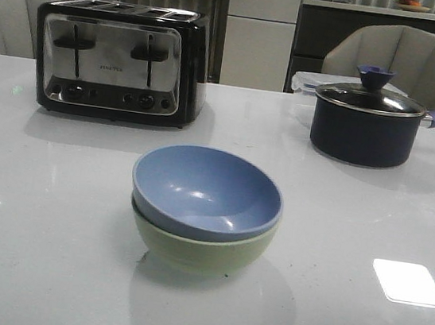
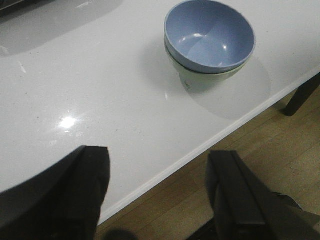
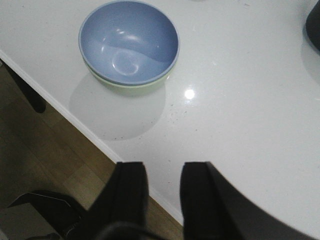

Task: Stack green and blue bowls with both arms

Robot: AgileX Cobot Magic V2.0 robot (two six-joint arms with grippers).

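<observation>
The dusty blue bowl point(image 1: 206, 189) sits nested inside the pale green bowl point(image 1: 201, 253) at the middle of the white table point(image 1: 37, 251). The stack also shows in the left wrist view, blue bowl point(image 2: 210, 35) on green bowl point(image 2: 200, 80), and in the right wrist view, blue bowl point(image 3: 129, 40) on green bowl point(image 3: 132, 90). Neither arm shows in the front view. My left gripper point(image 2: 157, 170) is open and empty over the table's front edge, well back from the bowls. My right gripper point(image 3: 164, 182) is open with a narrower gap, empty, also at the front edge.
A black and chrome toaster point(image 1: 119, 57) stands at the back left. A dark navy lidded saucepan point(image 1: 367, 122) with a purple handle stands at the back right, a clear container behind it. Chairs stand behind the table. Wooden floor point(image 2: 240, 140) lies below the front edge.
</observation>
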